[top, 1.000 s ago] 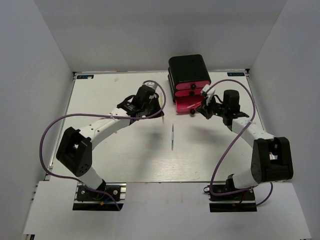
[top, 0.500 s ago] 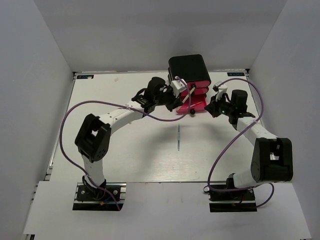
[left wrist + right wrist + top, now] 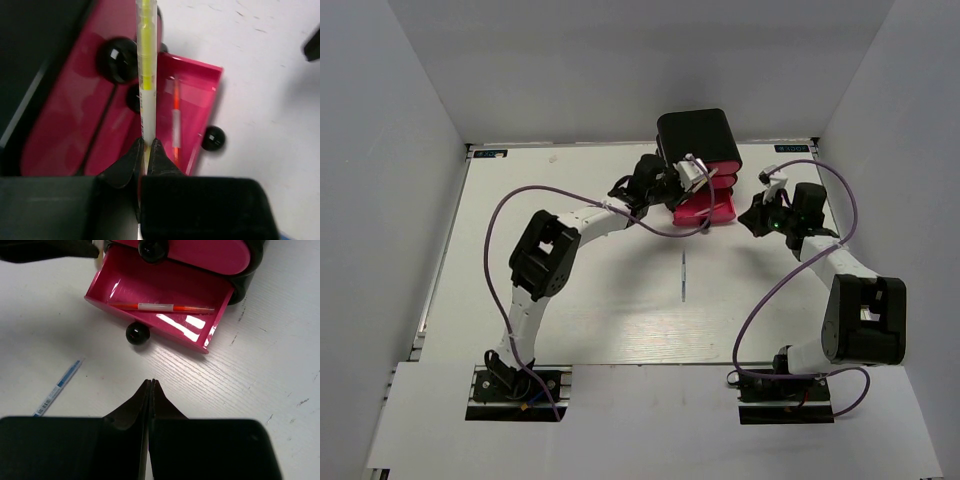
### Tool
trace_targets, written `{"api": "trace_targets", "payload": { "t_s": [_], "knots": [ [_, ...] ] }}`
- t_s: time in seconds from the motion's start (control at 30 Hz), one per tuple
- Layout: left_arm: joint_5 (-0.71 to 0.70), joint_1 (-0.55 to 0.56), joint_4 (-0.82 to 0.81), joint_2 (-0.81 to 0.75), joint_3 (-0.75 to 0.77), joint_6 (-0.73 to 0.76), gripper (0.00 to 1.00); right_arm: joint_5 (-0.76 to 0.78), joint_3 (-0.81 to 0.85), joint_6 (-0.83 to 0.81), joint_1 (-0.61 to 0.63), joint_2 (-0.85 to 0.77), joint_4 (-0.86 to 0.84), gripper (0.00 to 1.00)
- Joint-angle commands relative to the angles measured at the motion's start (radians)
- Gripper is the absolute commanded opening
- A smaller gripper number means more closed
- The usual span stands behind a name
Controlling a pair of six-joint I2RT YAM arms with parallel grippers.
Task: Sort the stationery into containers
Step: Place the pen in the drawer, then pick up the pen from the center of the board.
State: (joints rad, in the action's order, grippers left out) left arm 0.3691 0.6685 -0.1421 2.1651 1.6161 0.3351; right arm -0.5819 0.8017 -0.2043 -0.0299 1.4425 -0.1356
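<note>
The glossy black cabinet [image 3: 698,132] stands at the back with three pink drawers. The bottom drawer [image 3: 712,213] is pulled open and holds an orange pen [image 3: 160,307]. My left gripper [image 3: 672,186] is shut on a white and yellow highlighter [image 3: 147,75], held over the drawer fronts and black knobs [image 3: 119,52], beside the open drawer [image 3: 202,95]. My right gripper [image 3: 752,218] is shut and empty, well above the table just to the right of the open drawer [image 3: 150,285] and its knob [image 3: 137,333].
A thin blue and white pen [image 3: 684,275] lies on the white table in front of the cabinet; it also shows in the right wrist view [image 3: 57,387]. Grey walls enclose the table on three sides. The left arm's purple cable loops over the table's middle.
My left arm has swung right to the cabinet with the highlighter. My right gripper has drawn back to the right, away from the drawer. The pen on the table has shifted slightly right.
</note>
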Motion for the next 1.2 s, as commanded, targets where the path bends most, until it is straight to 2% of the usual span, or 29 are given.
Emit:
{"api": "trace_targets", "payload": {
  "t_s": [0.0,0.07,0.1,0.2,0.23,0.33,0.4,0.5,0.77,0.9,0.97,1.0,1.03,1.1,1.17],
  "knots": [
    [-0.062,-0.004,-0.045,0.014,0.082,0.036,0.0,-0.041,-0.016,0.011,-0.01,-0.016,-0.009,0.0],
    [-0.071,-0.004,-0.034,0.038,0.109,0.036,0.0,-0.045,-0.019,0.008,-0.01,-0.016,-0.01,0.0],
    [-0.071,-0.004,-0.021,0.048,0.11,0.036,0.0,-0.048,-0.018,-0.001,-0.008,-0.014,-0.009,0.03],
    [-0.071,-0.004,-0.007,0.062,0.123,0.036,0.05,-0.079,-0.01,-0.033,-0.01,-0.014,0.011,0.2],
    [-0.071,-0.004,0.002,0.062,0.123,0.036,0.07,-0.102,-0.007,-0.041,-0.01,-0.008,0.027,0.29],
    [-0.071,-0.004,0.003,0.062,0.11,0.036,0.17,-0.159,0.005,-0.075,-0.008,-0.001,0.048,0.41],
    [-0.071,-0.004,-0.007,0.052,0.099,0.036,0.27,-0.17,0.008,-0.089,-0.008,0.007,0.051,0.42],
    [-0.071,0.005,-0.017,0.027,0.061,0.036,0.33,-0.187,0.02,-0.104,-0.005,0.015,0.059,0.44],
    [-0.071,0.005,-0.057,-0.069,-0.024,0.036,0.41,-0.214,0.037,-0.153,-0.004,0.024,0.091,0.46],
    [-0.071,0.005,-0.092,-0.135,-0.051,0.01,0.41,-0.295,0.044,-0.205,-0.001,0.024,0.134,0.48],
    [-0.071,0.005,-0.103,-0.174,-0.082,-0.027,0.41,-0.349,0.062,-0.356,0.004,0.033,0.206,0.48],
    [-0.071,0.005,-0.103,-0.195,-0.082,-0.043,0.43,-0.439,0.094,-0.495,0.013,0.045,0.347,0.48],
    [-0.071,0.005,-0.103,-0.244,-0.097,-0.082,0.46,-0.465,0.105,-0.583,0.022,0.058,0.407,0.48],
    [-0.071,0.005,-0.079,-0.298,-0.128,-0.131,0.52,-0.506,0.134,-0.987,0.028,0.081,0.65,0.55],
    [-0.085,0.005,-0.059,-0.384,-0.179,-0.22,0.6,-0.486,0.152,-1.251,0.082,0.12,0.793,0.6]
  ]
}}
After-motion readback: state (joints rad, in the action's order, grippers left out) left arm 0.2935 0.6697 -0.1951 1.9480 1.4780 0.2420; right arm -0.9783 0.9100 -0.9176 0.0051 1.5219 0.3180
